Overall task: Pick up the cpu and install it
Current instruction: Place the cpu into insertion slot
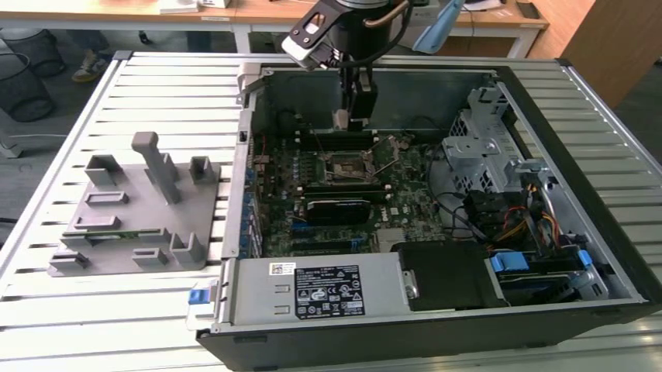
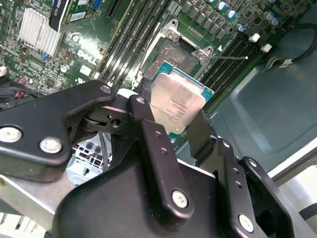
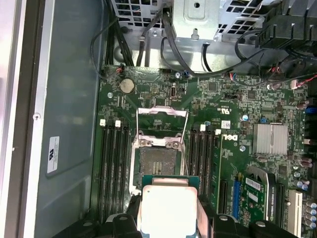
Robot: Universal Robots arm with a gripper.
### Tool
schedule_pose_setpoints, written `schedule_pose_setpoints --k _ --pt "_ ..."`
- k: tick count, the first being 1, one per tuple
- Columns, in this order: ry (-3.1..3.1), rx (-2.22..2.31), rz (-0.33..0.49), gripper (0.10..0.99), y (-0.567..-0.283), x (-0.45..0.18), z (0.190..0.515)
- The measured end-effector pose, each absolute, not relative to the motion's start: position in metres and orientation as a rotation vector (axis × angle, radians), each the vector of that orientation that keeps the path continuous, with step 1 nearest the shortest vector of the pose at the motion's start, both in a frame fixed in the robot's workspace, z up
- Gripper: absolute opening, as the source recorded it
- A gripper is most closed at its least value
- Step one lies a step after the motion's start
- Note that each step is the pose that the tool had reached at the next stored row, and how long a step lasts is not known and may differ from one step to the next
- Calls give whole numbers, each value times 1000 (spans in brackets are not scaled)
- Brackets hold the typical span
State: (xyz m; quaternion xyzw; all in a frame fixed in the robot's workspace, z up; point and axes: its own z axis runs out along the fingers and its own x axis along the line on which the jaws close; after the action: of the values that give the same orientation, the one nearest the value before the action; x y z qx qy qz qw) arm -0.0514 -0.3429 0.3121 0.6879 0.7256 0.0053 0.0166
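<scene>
The cpu (image 2: 176, 104), a flat square chip with a silvery top and green rim, sits between the black fingers (image 2: 143, 116) of my gripper (image 2: 173, 121), which is shut on its opposite edges. In the first wrist view the cpu (image 3: 166, 206) hangs above the motherboard, just beside the open socket (image 3: 157, 161), whose load plate (image 3: 162, 115) is flipped up. In the exterior view my gripper (image 1: 355, 118) hovers inside the open computer case, slightly behind the socket (image 1: 349, 167).
Memory slots (image 3: 113, 163) flank the socket on both sides. A metal drive cage (image 1: 481, 147), cables (image 1: 517, 225) and a power supply (image 1: 310, 287) crowd the case. A grey fixture block (image 1: 135, 209) stands on the slatted table at the exterior view's left.
</scene>
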Motion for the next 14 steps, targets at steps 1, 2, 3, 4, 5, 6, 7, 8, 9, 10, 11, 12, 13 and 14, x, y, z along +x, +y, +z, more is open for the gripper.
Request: schedule_pose_setpoints --k 1,2,3,4,5,6,7,8,9,10,11,12,13,14 --pt "2256 2139 17 529 -343 -51 312" --pt "2256 2139 17 529 -343 -51 312" --pt "2256 2139 17 529 -343 -51 311" --pt "2256 2139 16 529 -343 -51 311" --pt "2256 2139 17 529 -343 -51 311" --pt "2256 2138 16 529 -342 -51 310" --pt "2256 2139 16 529 -342 -51 310" --pt "2256 2138 16 529 -342 -51 309" --pt "2256 2138 16 529 -341 -50 309" --pt "2256 2138 16 529 -341 -50 308" --pt "2255 2139 16 529 -341 -50 308" --pt "2255 2138 16 529 -341 -49 307" --pt "2255 2138 16 529 -341 -49 306" --pt "2255 2138 15 529 -340 -49 305"
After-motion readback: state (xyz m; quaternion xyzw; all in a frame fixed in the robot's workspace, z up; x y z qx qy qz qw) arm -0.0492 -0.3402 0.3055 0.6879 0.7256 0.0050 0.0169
